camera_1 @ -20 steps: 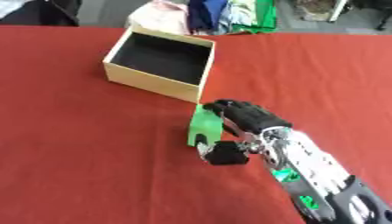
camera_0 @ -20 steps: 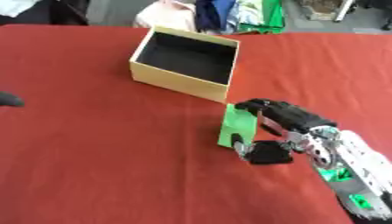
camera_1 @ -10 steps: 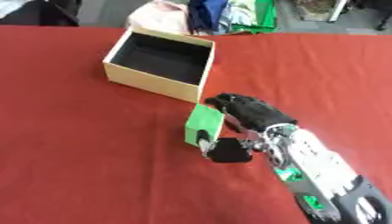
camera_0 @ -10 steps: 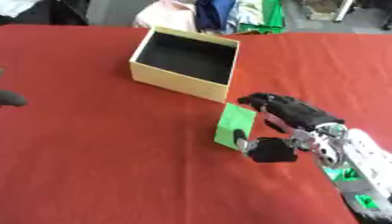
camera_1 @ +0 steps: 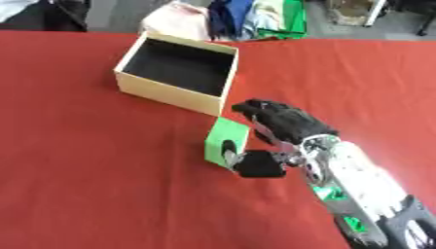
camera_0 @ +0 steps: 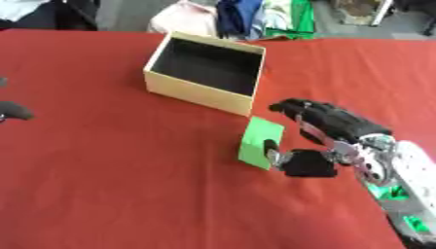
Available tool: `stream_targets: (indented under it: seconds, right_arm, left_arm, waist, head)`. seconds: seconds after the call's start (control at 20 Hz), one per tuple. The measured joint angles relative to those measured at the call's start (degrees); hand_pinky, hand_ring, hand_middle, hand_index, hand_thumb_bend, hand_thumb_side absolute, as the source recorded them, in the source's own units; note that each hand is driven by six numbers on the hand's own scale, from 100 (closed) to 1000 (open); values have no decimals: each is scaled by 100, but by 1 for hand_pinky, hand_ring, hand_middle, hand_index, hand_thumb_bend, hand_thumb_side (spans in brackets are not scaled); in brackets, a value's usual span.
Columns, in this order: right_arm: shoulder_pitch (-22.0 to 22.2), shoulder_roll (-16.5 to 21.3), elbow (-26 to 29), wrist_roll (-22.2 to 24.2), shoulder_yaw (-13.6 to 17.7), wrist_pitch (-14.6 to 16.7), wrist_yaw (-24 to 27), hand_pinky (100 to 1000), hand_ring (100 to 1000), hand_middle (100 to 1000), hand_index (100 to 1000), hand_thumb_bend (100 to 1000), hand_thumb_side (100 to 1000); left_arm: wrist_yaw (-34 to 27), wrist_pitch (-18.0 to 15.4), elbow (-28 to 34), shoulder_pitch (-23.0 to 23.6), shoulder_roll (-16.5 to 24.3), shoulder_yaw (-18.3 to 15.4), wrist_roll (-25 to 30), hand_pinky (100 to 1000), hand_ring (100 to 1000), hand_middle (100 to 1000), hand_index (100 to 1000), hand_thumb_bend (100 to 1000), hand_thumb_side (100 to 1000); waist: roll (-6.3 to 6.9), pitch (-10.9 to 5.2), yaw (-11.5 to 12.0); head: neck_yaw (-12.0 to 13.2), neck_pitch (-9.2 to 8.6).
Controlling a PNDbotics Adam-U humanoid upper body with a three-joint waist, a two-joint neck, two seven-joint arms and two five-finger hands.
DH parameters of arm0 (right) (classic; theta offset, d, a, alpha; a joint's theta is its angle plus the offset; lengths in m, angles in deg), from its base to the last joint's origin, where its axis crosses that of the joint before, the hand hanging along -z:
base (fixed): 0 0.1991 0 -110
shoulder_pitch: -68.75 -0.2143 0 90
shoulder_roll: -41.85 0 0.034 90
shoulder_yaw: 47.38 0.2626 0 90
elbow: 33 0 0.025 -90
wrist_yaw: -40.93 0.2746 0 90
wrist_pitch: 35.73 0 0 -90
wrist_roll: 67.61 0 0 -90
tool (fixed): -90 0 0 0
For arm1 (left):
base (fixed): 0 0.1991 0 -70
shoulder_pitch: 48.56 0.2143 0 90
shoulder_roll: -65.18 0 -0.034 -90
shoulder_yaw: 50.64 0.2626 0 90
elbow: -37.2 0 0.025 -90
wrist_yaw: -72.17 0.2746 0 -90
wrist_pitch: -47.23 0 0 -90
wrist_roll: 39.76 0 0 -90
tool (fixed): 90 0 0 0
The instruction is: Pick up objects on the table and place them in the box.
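Cardboard box (camera_0: 203,92) is sitting open in the upper middle of the frame, its dark inside showing nothing. Just below it, a green block (camera_0: 259,143) is standing on the red table (camera_0: 102,175), the right hand (camera_0: 328,131) open beside it on the right.

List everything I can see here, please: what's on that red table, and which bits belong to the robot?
Box: one, pale yellow outside, dark inside, open, on the far middle of the table.
Green object: one, chunky and cube-shaped, just in front of the box's near corner, at the right hand's thumb.
Table: one, covered in red cloth, filling most of the view.
Heap of cloth: one pile, pink, blue, white and green, beyond the table's far edge.
Right hand: one, black with a silver wrist, coming in from the lower right, fingers and thumb either side of the green object.
Left hand: only a dark tip, at the left edge.
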Motion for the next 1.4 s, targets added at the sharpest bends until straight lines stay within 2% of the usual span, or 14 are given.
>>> stream_targets:
  seconds: [1.4]
  right_arm:
    - [-92, -62, -335, -156, -78, -157, 373, 960, 1000, 945, 1000, 100, 798]
  left_arm:
    - [-16, 14, 0, -48, -8, 29, 59, 610, 594, 744, 895, 100, 535]
  waist:
    - [0, 72, 85]
  head:
    - [-70, -15]
